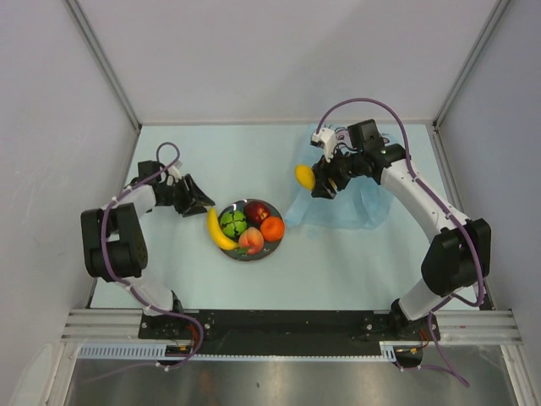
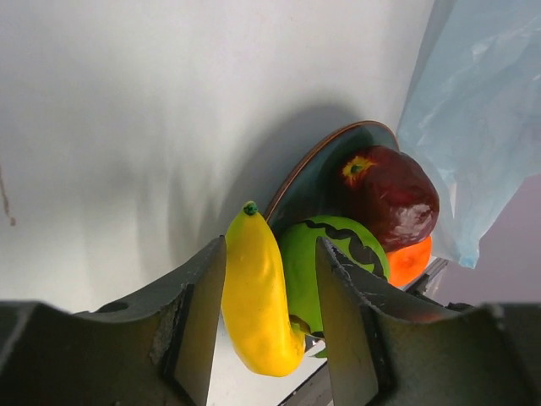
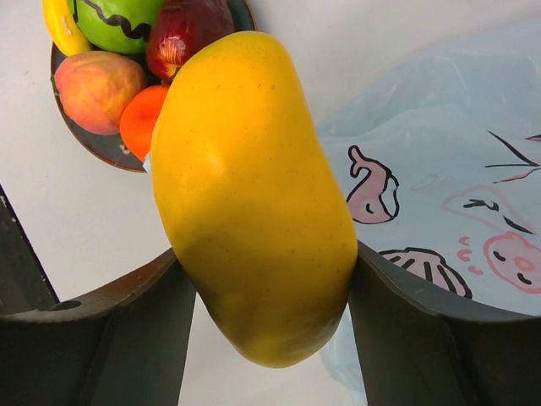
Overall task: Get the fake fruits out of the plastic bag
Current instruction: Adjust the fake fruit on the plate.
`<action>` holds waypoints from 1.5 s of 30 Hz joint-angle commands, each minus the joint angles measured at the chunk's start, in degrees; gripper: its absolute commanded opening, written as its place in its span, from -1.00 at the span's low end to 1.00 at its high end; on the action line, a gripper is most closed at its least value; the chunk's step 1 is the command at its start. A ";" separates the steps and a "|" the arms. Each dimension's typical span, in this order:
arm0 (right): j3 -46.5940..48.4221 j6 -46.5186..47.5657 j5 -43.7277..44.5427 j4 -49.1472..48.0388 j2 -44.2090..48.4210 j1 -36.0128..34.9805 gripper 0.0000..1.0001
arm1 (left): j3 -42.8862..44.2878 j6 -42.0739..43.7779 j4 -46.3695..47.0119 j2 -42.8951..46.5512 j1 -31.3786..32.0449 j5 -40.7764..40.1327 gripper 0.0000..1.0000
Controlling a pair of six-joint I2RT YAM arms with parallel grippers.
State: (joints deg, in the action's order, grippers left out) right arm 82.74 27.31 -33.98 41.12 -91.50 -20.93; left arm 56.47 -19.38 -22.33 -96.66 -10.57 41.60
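Far left: left arm folded, elbow out toward the left wall, forearm angled back in toward table (image 1: 338, 262) centre. Wrist low, left gripper (image 1: 201, 205) pointing right and slightly toward the near edge, tips just beside the dark plate (image 1: 258, 257).

Jaws partway apart. In the wrist view, banana (image 2: 258, 304) framed between the two fingers (image 2: 199, 313), with a sliver of gap on the right side. Contact with banana: cannot tell. No visible clamp.

Centre: plate flat on table, loaded with five fruits.
- banana draped along the left rim, green tip pointing away from the arm bases
- green round one (image 1: 234, 222) just right of it, touching
- dark red apple (image 1: 256, 211) at the far side
- orange (image 1: 272, 228) on the right
- peach (image 1: 251, 241) at the near side

All out of the bag.

Right of plate: mango (image 1: 304, 176) in the right gripper (image 1: 318, 183), pinched near one end, fingers (image 3: 127, 338) pressed flat on both sides. Long axis roughly upright in the wrist view. Positioned at the left edge of the plastic bag (image 1: 359, 207), between bag and plate, well apart from the plate.

Bag: light blue, crumpled flat on table under and behind the right wrist, pink and dark drawings visible on it.

Far right: right arm stretched, elbow near the right wall, forearm running far and left, wrist bent so the gripper points left and down.
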 commanded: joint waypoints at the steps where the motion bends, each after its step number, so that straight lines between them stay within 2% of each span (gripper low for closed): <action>1: 0.49 1.17 0.75 -1.84 -0.16 -0.25 0.00 | 2.07 0.83 0.62 -0.72 -0.33 3.92 0.00; 5: 0.32 1.17 0.84 -2.10 -0.43 -0.34 0.00 | 2.16 1.62 -0.44 -0.72 -0.33 4.10 -0.05; 14: 0.40 1.25 1.46 -2.98 -1.31 -0.78 0.01 | 1.80 3.99 -5.18 0.60 0.72 3.05 0.08; 22: 0.41 2.04 2.60 -3.51 -2.27 -2.36 0.01 | 1.28 5.49 -5.62 0.25 0.99 3.57 -0.15; 32: 0.49 3.98 4.53 -3.60 -3.07 -4.21 0.01 | 3.03 7.42 -6.68 -1.95 1.60 4.89 -0.28; 45: 0.67 5.56 6.12 -3.51 -4.03 -6.14 0.01 | 6.81 9.01 -8.43 -5.73 2.83 5.24 -0.30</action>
State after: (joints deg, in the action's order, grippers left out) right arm 82.63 31.79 -28.60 38.70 -95.33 -26.52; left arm 61.41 -12.01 -30.72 -102.06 -8.73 45.69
